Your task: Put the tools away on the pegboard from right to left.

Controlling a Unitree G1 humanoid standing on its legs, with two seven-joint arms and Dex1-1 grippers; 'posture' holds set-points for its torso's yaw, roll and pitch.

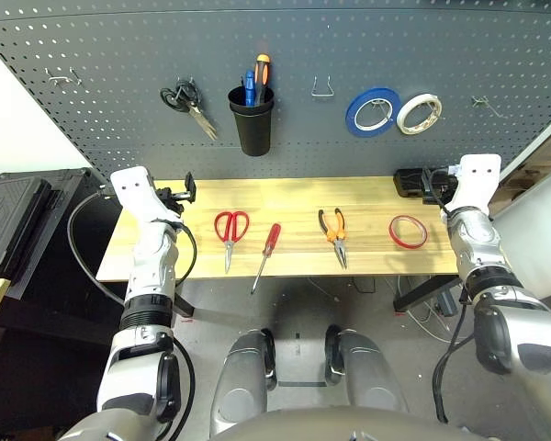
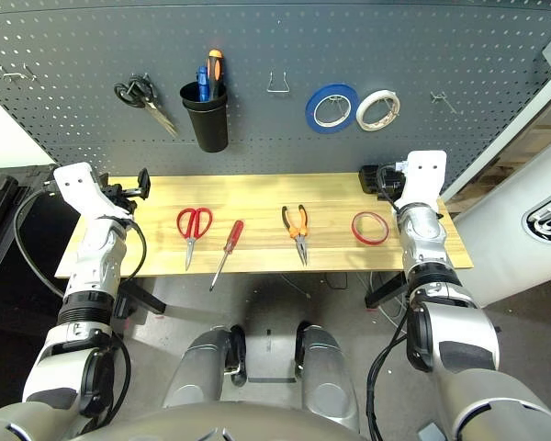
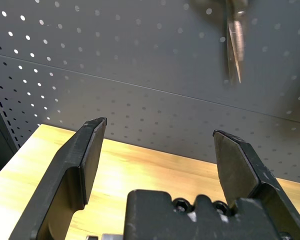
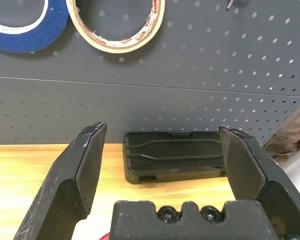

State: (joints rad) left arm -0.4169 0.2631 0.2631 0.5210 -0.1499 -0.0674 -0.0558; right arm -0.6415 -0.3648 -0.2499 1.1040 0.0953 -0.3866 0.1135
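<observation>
Both your tools, left [image 3: 160, 150] and right [image 4: 162, 150], are spread and empty. The red tape ring [image 1: 408, 231] lies flat at the bench's [image 1: 294, 195] right; press down off-centre and the thin ring could skid toward the near edge.

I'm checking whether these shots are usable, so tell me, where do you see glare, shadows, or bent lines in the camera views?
Right wrist view: the tabletop washes out pale toward the bottom left; soft shadows sit on the pegboard beneath the tape rolls. Left wrist view: a dim shadow beside the hanging scissors' blades. Left eye view: the pegboard's top seam bows slightly.
</observation>
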